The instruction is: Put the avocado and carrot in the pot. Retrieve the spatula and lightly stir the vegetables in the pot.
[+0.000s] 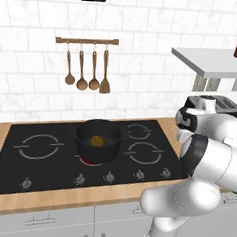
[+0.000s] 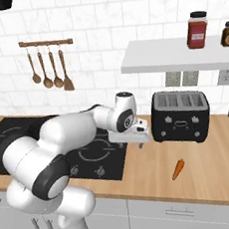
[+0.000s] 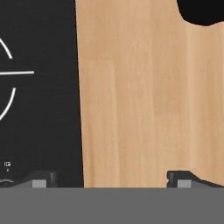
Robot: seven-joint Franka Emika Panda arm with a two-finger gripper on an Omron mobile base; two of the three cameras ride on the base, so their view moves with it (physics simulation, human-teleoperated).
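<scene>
The black pot point(image 1: 98, 139) stands on the cooktop's middle burner with a small yellow-orange vegetable piece point(image 1: 96, 140) inside; I cannot tell whether it is the avocado. The carrot point(image 2: 178, 169) lies on the wooden counter right of the cooktop, in front of the toaster. My gripper point(image 2: 133, 138) hangs low over the cooktop's right edge, left of the carrot and well apart from it. In the hand view the gripper point(image 3: 112, 180) is open, its fingertips point(image 3: 41, 179) wide apart over the seam between black glass and wood, with nothing between them. The spatula hangs on the wall rail.
A black toaster point(image 2: 180, 114) stands at the back of the counter, its corner point(image 3: 201, 11) showing in the hand view. Brown wooden spoons and a wooden spatula point(image 1: 86, 70) hang on a wall rail. A white shelf point(image 2: 180, 57) with jars juts out above the toaster.
</scene>
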